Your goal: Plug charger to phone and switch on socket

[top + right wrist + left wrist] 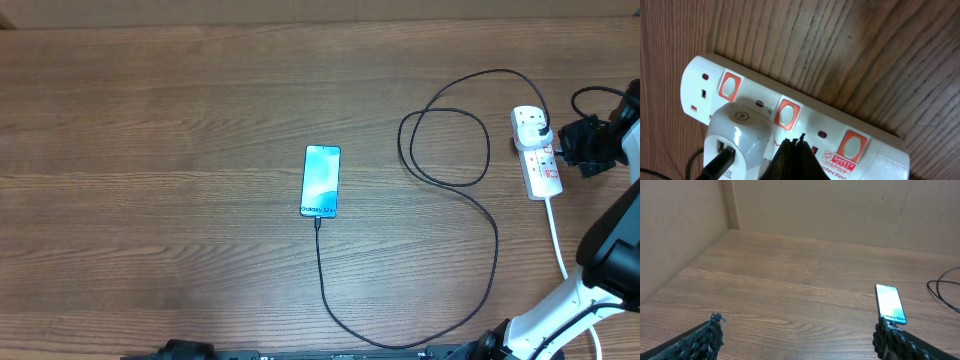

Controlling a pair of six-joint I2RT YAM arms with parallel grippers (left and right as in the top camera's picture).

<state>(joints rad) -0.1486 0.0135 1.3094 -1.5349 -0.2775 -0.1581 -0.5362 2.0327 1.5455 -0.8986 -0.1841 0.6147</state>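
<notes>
The phone (321, 181) lies mid-table with its light-blue screen lit; it also shows in the left wrist view (889, 303). The black charger cable (470, 300) runs from the phone's near end, loops, and reaches a white adapter (737, 137) plugged into the white power strip (537, 152), whose reddish-orange switches (788, 114) show in the right wrist view. My right gripper (796, 142) is shut, its tips just over the strip below the middle switch. My left gripper (797, 335) is open and empty, high above the table, the phone beyond its right finger.
The strip's thick white cord (556, 235) runs toward the near right edge beside my right arm (600, 150). A cardboard wall (840, 210) stands behind the table in the left wrist view.
</notes>
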